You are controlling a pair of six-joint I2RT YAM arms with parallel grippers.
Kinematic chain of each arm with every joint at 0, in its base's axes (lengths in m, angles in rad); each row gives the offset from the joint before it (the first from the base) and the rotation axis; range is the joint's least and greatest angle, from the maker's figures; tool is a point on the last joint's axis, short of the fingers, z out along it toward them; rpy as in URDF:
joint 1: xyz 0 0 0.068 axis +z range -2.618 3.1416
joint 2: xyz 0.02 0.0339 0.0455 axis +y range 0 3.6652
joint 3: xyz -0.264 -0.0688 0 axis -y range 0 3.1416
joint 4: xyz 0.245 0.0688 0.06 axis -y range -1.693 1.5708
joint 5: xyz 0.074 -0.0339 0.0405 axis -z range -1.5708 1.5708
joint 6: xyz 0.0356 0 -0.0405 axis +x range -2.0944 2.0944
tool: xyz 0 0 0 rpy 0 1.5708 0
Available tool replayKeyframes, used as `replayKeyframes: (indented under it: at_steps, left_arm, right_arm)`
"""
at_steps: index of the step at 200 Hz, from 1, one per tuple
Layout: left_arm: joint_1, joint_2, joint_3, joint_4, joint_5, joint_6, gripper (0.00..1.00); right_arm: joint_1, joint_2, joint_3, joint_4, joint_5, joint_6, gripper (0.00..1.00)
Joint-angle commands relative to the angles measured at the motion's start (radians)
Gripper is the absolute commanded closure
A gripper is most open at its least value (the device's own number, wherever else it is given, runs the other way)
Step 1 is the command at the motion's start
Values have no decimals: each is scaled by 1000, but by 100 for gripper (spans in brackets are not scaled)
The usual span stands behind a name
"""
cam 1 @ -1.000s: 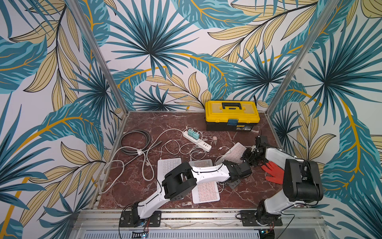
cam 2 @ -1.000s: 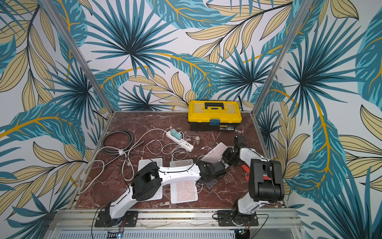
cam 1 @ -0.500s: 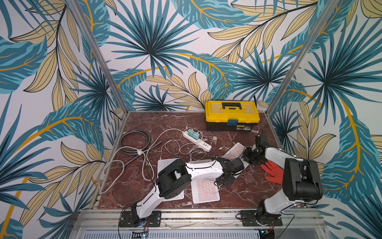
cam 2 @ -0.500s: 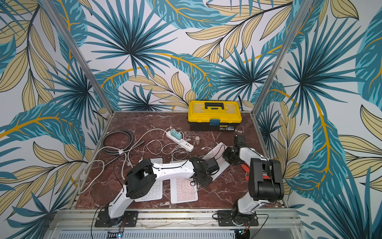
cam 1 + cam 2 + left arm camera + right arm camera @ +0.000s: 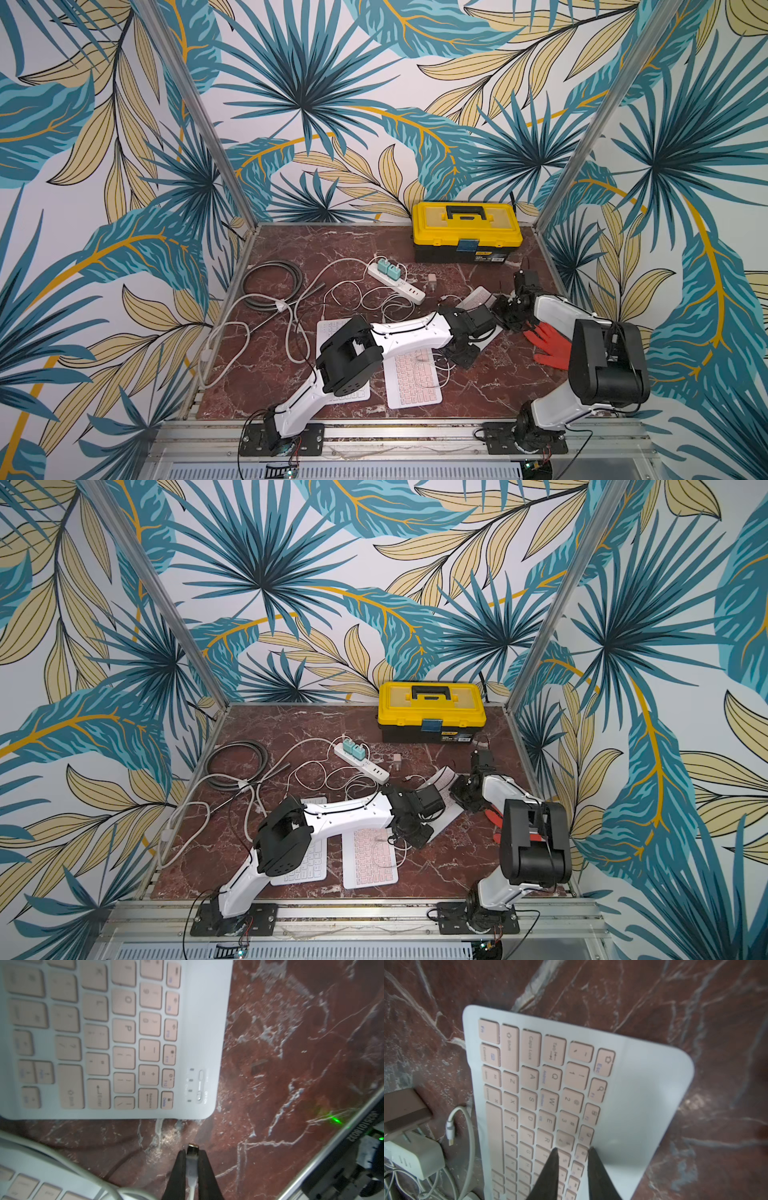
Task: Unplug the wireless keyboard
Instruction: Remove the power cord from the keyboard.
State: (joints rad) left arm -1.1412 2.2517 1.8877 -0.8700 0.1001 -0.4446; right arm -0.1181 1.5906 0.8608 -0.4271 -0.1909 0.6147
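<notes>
left arm's elbow has shifted a little toward the left side since a second ago, and its wrist sits slightly back from the right arm. right arm looks unchanged.

left gripper [image 5: 192,1154] is clamped on the usb plug [image 5: 192,1149] of a white cable [image 5: 192,1186], with the metal tip poking out past the fingertips. plug is out of the port, with a strip of bare marble table [image 5: 270,1084] between its tip and the short edge of the wireless keyboard [image 5: 116,1039]. that edge is the end with the delete key and the on/off switch.

right gripper [image 5: 573,1150] has its fingers [image 5: 550,1174] apart with nothing between them. tips are down at the number row of the same keyboard; cannot tell if they press it.

in both top views the wireless keyboard [image 5: 478,297] [image 5: 442,777] lies diagonally at the right back of the table between the two wrists, partly hidden by the left wrist. it has pink keys and a white frame.

second pink keyboard [image 5: 411,376] lies near the front, just beside a white keyboard [image 5: 330,330] under the left arm. power strip [image 5: 397,282] sits mid-table with cables looped around it. yellow toolbox [image 5: 467,232] stands at the back, and an orange glove [image 5: 548,345] lies by the right arm. loose usb connector [image 5: 450,1132] and white charger [image 5: 415,1157] lie beside the keyboard's long edge.
</notes>
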Motion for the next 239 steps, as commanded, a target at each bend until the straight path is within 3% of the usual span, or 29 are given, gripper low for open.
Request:
replayKeyframes:
  at_steps: [1,61,89,160,239]
  left_arm:
    - [7,-14,37,-18,48,-12,95]
    - [11,-26,62,-17,153,-22,67]
    - [20,-57,57,-18,139,-14,58]
    - [174,-214,-21,-16,57,-77,56]
    - [415,-394,-192,-14,-71,-134,55]
  right_arm:
    - [-4,-29,39,-99,19,-52,69]
    - [-11,-56,75,-145,10,-99,65]
    - [-12,-68,75,-151,10,-105,64]
    - [11,-117,77,-165,-6,-114,65]
    - [216,-105,213,-224,73,-119,68]
